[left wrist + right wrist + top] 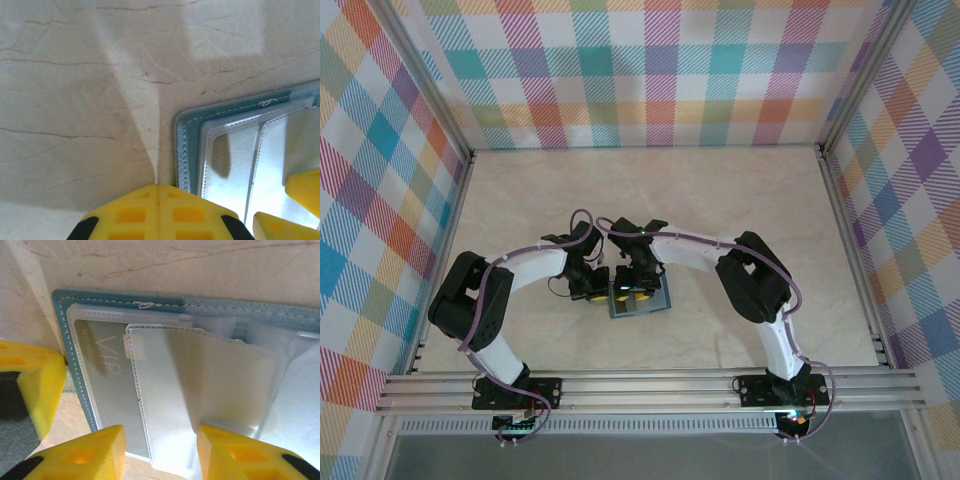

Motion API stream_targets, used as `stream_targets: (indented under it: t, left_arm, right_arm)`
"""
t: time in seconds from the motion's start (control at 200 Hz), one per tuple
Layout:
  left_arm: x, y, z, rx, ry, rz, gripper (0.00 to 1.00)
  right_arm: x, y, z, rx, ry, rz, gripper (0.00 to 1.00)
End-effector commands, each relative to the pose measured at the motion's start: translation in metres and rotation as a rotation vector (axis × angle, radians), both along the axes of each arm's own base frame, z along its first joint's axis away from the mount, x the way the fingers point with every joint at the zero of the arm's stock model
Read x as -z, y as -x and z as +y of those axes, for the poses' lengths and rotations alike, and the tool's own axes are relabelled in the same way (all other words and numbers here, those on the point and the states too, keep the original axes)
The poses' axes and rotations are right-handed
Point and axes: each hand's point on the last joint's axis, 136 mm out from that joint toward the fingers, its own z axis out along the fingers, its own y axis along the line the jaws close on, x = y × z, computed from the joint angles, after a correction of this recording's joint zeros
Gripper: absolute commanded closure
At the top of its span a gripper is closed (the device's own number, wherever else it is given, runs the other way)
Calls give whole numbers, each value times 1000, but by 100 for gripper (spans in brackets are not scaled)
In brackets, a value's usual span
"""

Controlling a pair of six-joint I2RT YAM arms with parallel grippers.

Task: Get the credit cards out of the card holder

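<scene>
**Container.** The card holder (638,302) is lying open and flat on the desk (740,200), about midway between left and right and toward the near side. Its teal stitched inside is facing up. Clear plastic sleeves (165,322) are covering the inner face, and they are lying flat.

**Contents.** Of the credit cards (107,385), one is showing plainly. It is a silver-grey card with pale gold "VIP" lettering, sitting fully inside the sleeve at the holder's left edge. A second sleeve (210,390) is overlapping this card from the right. Its face is looking silvery, but I cannot tell whether a card is sitting inside it. No card is lying on the desk outside the holder.

**Left gripper** (159,200). It is clenched, with its yellow fingertips meeting along one seam and nothing between them. The tip is pointing down at the bare desk just beside the holder's left edge. I cannot tell whether it is touching that edge.

**Right gripper** (160,452). It is released, and its two yellow fingers are standing apart. They are straddling the left edge of the overlapping sleeve, one to each side, with nothing pinched between them. In the overhead view both arms are bending inward, and both grippers are meeting over the holder.
</scene>
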Motion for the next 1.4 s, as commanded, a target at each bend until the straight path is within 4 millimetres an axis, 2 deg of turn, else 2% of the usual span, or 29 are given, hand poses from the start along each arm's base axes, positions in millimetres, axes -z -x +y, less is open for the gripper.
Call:
stream_targets:
  t: [0.0,0.77,1.395]
  left_arm:
    - [4,7,4,14,-27,9,100]
    - [1,5,3,18,-24,5,100]
    - [0,6,5,18,-31,5,100]
  right_arm:
    - [6,4,-12,-29,92,-2,53]
    - [-2,-2,-25,-49,186,-64,36]
    - [-25,-11,-65,-39,306,-144,35]
